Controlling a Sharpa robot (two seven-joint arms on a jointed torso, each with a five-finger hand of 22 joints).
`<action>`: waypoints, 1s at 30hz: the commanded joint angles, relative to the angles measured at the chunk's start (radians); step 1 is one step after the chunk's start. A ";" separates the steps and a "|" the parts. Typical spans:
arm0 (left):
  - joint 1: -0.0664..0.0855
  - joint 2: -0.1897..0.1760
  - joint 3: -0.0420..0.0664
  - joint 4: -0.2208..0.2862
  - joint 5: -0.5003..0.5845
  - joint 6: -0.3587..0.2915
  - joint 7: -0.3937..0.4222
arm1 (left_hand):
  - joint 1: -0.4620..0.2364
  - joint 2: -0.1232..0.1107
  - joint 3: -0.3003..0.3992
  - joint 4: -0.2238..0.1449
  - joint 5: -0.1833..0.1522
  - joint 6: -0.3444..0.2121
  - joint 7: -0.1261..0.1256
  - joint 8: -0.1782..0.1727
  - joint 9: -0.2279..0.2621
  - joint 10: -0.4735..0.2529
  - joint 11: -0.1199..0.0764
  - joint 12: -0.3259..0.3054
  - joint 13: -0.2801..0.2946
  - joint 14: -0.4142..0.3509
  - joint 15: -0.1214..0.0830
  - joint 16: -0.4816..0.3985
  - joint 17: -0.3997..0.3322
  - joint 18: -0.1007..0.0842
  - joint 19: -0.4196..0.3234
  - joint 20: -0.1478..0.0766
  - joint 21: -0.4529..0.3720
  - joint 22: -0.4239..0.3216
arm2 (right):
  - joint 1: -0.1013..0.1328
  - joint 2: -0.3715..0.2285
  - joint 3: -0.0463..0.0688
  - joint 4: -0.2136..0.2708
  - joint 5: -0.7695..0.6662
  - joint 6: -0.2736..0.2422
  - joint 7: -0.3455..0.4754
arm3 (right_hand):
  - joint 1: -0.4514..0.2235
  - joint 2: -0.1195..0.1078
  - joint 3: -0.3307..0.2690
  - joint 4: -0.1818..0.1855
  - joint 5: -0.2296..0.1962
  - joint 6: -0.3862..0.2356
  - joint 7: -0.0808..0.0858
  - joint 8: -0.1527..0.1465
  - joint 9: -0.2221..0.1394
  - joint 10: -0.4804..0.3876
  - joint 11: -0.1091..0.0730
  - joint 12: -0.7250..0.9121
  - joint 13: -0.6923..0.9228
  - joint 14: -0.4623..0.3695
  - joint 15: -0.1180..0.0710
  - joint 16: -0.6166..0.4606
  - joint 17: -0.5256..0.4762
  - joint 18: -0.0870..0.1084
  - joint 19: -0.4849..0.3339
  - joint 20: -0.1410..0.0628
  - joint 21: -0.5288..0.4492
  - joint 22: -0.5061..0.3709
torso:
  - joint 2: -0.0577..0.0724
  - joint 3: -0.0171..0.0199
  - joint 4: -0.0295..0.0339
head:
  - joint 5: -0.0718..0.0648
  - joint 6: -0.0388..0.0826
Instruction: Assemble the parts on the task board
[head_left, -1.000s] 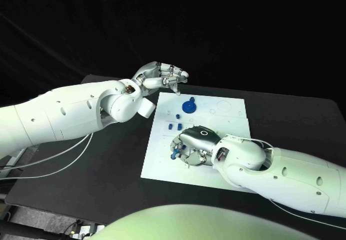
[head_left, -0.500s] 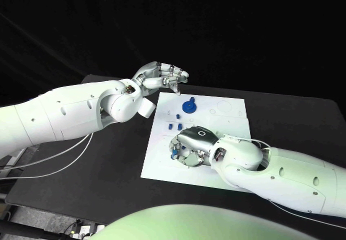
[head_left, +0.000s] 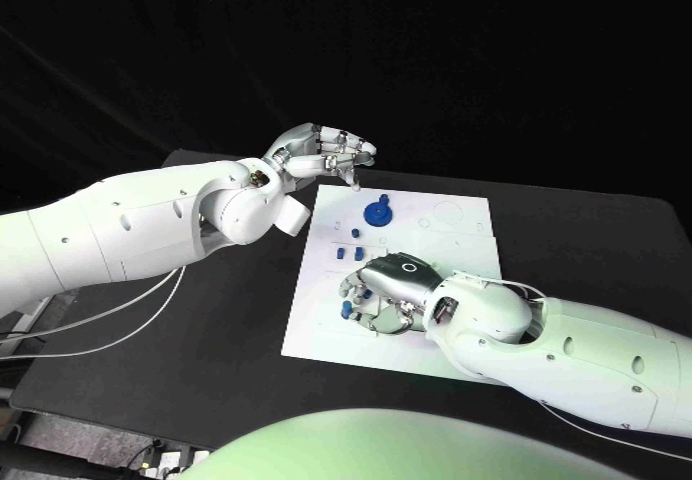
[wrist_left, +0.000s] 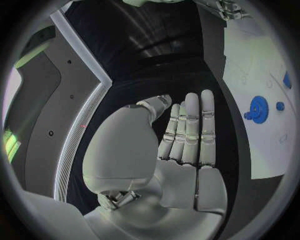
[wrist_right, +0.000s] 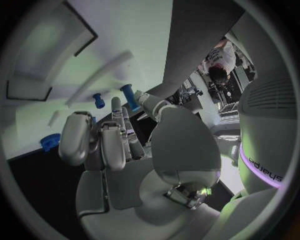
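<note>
Black tabletop (head_left: 202, 330) carries the flat white task board (head_left: 433, 225). My left hand (head_left: 323, 152) hovers at its far left corner, fingers slightly bent, together, empty. My right hand (head_left: 382, 296) hovers mid-board; whether it grips, I cannot tell. Small blue parts (head_left: 346, 253) lie just beyond it, round blue gear (head_left: 378, 213) farther.

white task board (head_left: 433, 230) with blue parts (head_left: 378, 214) on a black table (head_left: 216, 330); silver hands, white arms

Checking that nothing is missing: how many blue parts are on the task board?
6 in sight: a blue gear farthest from the robot, three small pegs just nearer, and two last pegs at the right hand, which may hide more.
</note>
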 joint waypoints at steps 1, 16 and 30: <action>0.001 0.000 0.001 0.002 -0.002 0.020 0.003 | -0.009 0.004 0.000 -0.005 0.003 -0.004 0.000 -0.004 0.001 -0.007 0.003 -0.005 -0.002 -0.005 0.005 -0.002 0.002 0.012 0.001 0.005 -0.005 -0.001 | -0.002 -0.006 0.000 0.007 0.014 -0.112 0.015 | 0.002 -0.015 -0.012 0.001 0.002 -0.021 -0.001 -0.014 -0.005 -0.021 -0.001 -0.003 0.002 0.031 0.008 -0.009 -0.008 -0.004 -0.006 0.005 -0.019 -0.013 | 0.000 0.0002 0.0004 | -0.002 0.000; 0.001 -0.002 0.000 -0.004 -0.002 0.022 0.004 | -0.009 0.005 -0.001 -0.006 0.003 -0.005 0.000 -0.004 0.004 -0.009 0.003 -0.005 -0.002 -0.007 0.005 -0.002 0.003 0.013 0.000 0.005 -0.007 -0.002 | 0.060 -0.175 0.011 0.085 0.430 -0.122 0.103 | 0.049 0.015 -0.061 -0.005 -0.002 0.033 -0.019 0.007 0.008 0.147 -0.039 0.217 0.108 0.040 -0.020 -0.005 -0.003 -0.011 0.012 -0.012 0.023 0.026 | -0.006 -0.0019 -0.0045 | -0.035 0.000; -0.001 -0.014 -0.004 -0.012 -0.002 0.016 0.009 | -0.010 0.004 -0.001 -0.007 0.003 -0.005 0.000 -0.005 0.005 -0.009 0.003 -0.005 -0.002 -0.008 0.005 -0.002 0.004 0.012 0.000 0.006 -0.007 -0.002 | 0.092 -0.454 0.010 0.149 0.746 -0.005 0.000 | -0.003 0.033 -0.154 0.086 0.010 0.026 -0.062 0.222 0.134 0.303 -0.073 1.117 1.163 0.074 -0.050 0.095 0.138 -0.038 0.054 -0.046 0.148 0.141 | -0.031 -0.0025 -0.0319 | -0.094 0.009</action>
